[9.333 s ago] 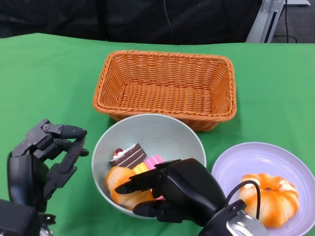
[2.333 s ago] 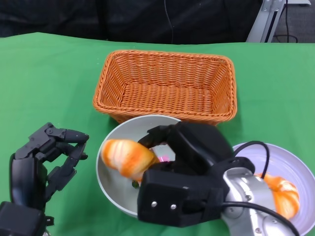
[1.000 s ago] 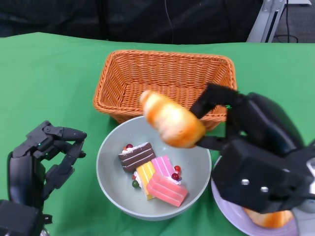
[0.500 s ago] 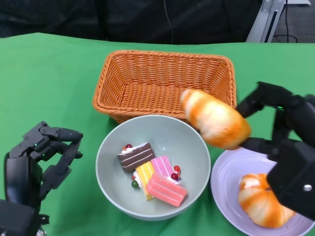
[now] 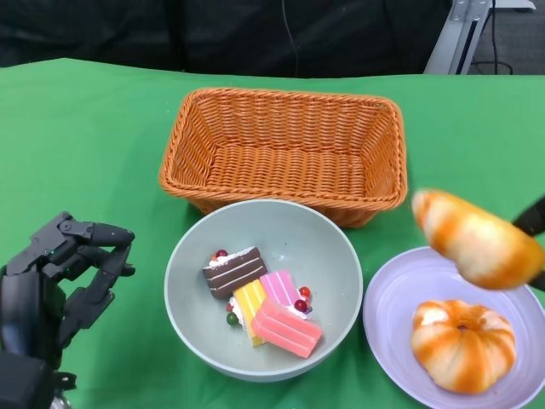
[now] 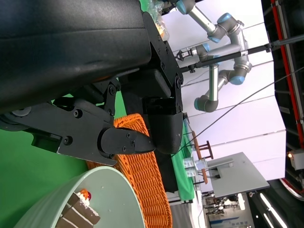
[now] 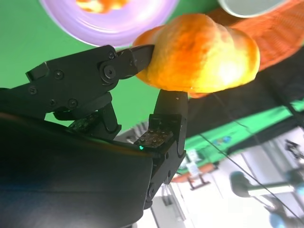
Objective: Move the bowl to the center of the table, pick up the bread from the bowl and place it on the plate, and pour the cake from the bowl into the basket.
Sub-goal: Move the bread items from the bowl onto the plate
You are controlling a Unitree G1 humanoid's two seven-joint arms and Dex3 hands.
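- The right hand [image 7: 142, 90], black and many-fingered, pinches a golden-orange bread roll [image 5: 477, 239] between its fingertips, raised in the air; in the head view only a sliver of it shows at the right edge.
- The left hand [image 5: 60, 277] hovers low at the robot's left, fingers curled loosely inward with gaps between them, holding nothing.

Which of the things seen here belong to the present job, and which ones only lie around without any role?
Part of the job:
- bread, held by the right hand above the plate
- bowl
- cake pieces in the bowl
- basket
- left hand, holding nothing

Just lying about:
- pumpkin-shaped bun already on the plate
- green tablecloth
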